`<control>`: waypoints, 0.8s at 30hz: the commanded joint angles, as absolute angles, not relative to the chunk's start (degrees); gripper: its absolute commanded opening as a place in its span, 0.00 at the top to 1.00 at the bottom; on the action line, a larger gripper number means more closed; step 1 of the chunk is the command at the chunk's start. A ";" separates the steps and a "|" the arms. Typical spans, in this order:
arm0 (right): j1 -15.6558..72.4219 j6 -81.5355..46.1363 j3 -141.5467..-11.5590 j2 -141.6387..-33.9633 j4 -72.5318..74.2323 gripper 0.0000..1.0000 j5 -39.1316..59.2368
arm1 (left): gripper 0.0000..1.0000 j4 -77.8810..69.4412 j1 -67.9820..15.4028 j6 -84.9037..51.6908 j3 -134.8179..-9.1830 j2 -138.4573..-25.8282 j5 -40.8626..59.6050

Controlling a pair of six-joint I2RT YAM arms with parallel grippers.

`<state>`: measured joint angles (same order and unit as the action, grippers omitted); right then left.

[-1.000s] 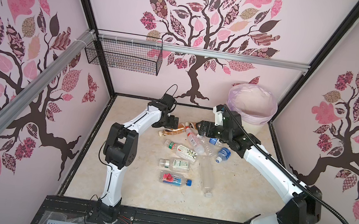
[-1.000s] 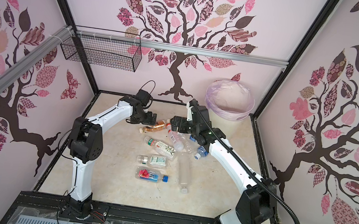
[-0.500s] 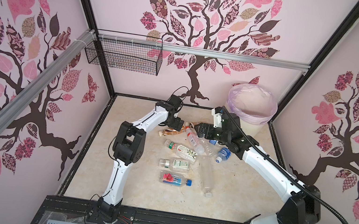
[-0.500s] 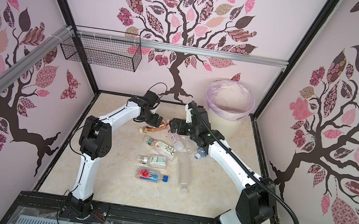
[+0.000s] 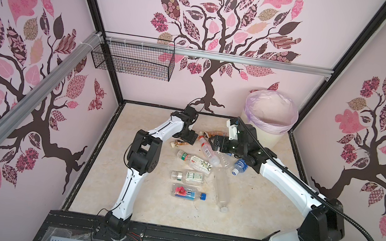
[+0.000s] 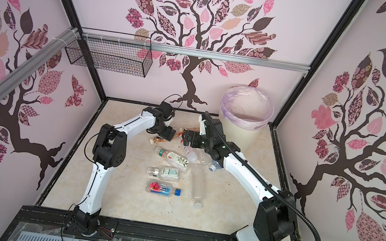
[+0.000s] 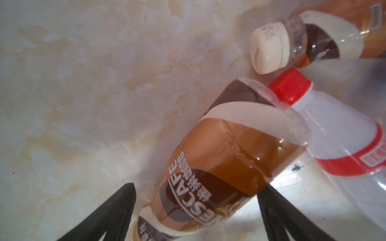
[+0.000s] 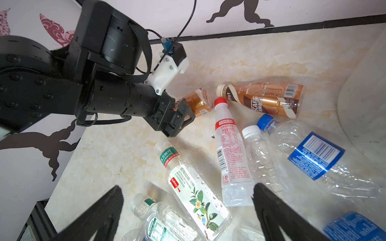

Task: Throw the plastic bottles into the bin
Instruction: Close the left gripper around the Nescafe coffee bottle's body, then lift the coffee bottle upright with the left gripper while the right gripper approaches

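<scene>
Straddling a brown coffee bottle (image 7: 219, 162) lying on the table (image 5: 252, 205), the left jaws stand spread, not clamped on it. Right jaws hang wide open, empty, over the scattered plastic bottles (image 8: 231, 158). The bin (image 5: 266, 136) stands at the table's back right corner.

— What carries everything?
— A cream marbled floor (image 5: 251, 210).
— And directly on it?
— Plastic bottles (image 5: 220, 189) lying on their sides: a brown coffee bottle (image 8: 261, 100), a red-capped bottle (image 8: 229, 158), a green-tea bottle (image 5: 195, 161), a Fiji bottle (image 5: 186, 193). The lined bin (image 5: 268, 137) stands in the far right corner.
</scene>
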<state>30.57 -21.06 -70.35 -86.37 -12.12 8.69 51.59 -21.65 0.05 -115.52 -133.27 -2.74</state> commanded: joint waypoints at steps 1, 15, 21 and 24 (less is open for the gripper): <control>30.44 -21.36 -69.96 -83.72 -11.43 0.01 8.44 | 0.07 52.60 -21.41 0.35 -117.95 -134.44 -2.37; 30.44 -22.32 -68.44 -83.46 -10.37 0.01 8.61 | 0.24 49.09 -19.07 -1.48 -111.83 -131.70 0.13; 30.43 -22.41 -67.98 -82.99 -10.20 0.01 8.44 | 0.30 49.17 -18.59 -2.13 -110.26 -131.08 0.00; 30.47 -22.57 -67.60 -82.98 -9.76 0.01 8.35 | 0.33 48.09 -18.46 -2.03 -107.31 -129.86 -0.24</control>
<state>30.57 -22.11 -67.29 -86.19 -10.76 8.62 48.84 -18.65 -1.76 -109.93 -132.42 -0.78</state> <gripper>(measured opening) 0.994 0.675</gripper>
